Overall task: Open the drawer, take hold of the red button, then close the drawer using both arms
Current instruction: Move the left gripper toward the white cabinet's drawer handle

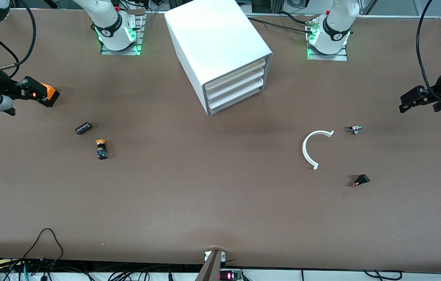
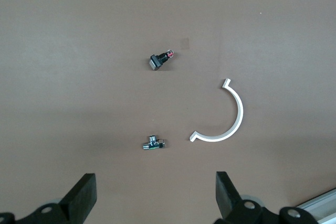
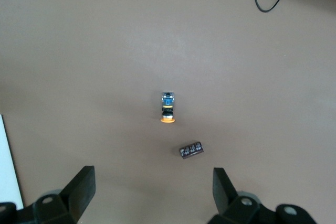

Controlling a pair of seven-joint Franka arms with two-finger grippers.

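The white cabinet [image 1: 216,39] stands at the middle of the table near the arms' bases, and its stacked drawers [image 1: 236,89] are all shut. The red-capped button [image 1: 360,180] lies on its side toward the left arm's end, nearer to the front camera than the white ring. It also shows in the left wrist view [image 2: 159,60]. My left gripper [image 1: 409,102] hangs open and empty over the left arm's end of the table, and its own view shows it open [image 2: 156,198]. My right gripper [image 1: 43,93] hangs open and empty over the right arm's end, as its own view also shows [image 3: 155,195].
A white C-shaped ring [image 1: 310,150] and a small metal fitting [image 1: 354,129] lie near the red button. A yellow-capped button [image 1: 101,149] and a small black cylinder [image 1: 83,128] lie toward the right arm's end. Cables run along the table's front edge.
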